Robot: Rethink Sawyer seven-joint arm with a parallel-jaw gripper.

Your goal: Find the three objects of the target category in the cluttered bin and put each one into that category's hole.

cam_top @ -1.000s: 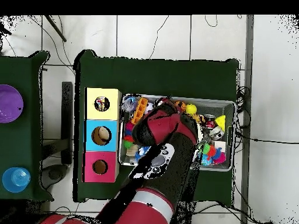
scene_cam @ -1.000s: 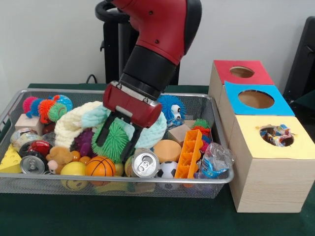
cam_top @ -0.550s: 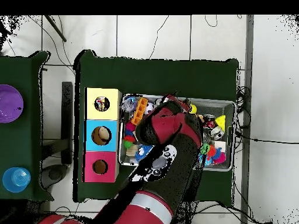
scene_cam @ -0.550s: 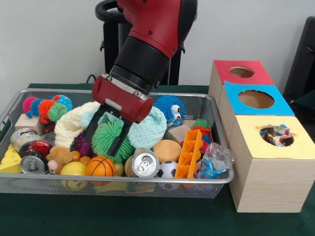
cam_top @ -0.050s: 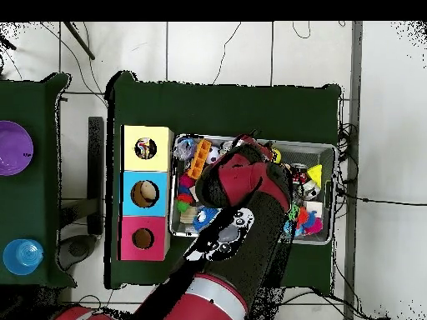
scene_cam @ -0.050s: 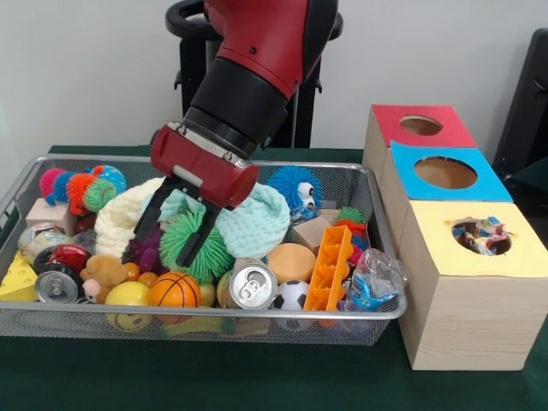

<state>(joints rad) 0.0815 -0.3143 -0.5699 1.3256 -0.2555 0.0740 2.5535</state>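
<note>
My gripper (scene_cam @ -0.050s: 156,257) hangs open above the things in the wire bin (scene_cam @ -0.050s: 51,160), left of centre. One finger (scene_cam @ -0.050s: 195,235) hangs over a green spiky ball (scene_cam @ -0.050s: 203,246); the other finger (scene_cam @ -0.050s: 144,224) stands by the cream knitted piece (scene_cam @ -0.050s: 118,219). A purple spiky toy (scene_cam @ -0.050s: 147,248) shows between them, and nothing is held. Three boxes stand to the right: red (scene_cam @ -0.050s: 420,125), blue (scene_cam @ -0.050s: 445,172) and yellow (scene_cam @ -0.050s: 480,236), the yellow hole showing crumpled wrappers. From overhead, the arm (cam_top @ -0.050s: 242,179) covers the gripper and the middle of the bin (cam_top @ -0.050s: 329,152).
Packed in the bin are a mint knitted piece (scene_cam @ -0.050s: 254,224), soda can (scene_cam @ -0.050s: 253,284), basketball (scene_cam @ -0.050s: 174,289), orange block (scene_cam @ -0.050s: 327,270), blue fuzzy creature (scene_cam @ -0.050s: 294,187), crumpled plastic bag (scene_cam @ -0.050s: 374,278) and cheese wedge (scene_cam @ -0.050s: 17,278). A purple plate (cam_top @ -0.050s: 14,148) and blue cup (cam_top @ -0.050s: 22,256) sit on a separate table.
The gripper has shifted left and slightly up, staying open. The green spiky ball, earlier between the fingers, now lies mostly under one finger and has stayed in the bin.
</note>
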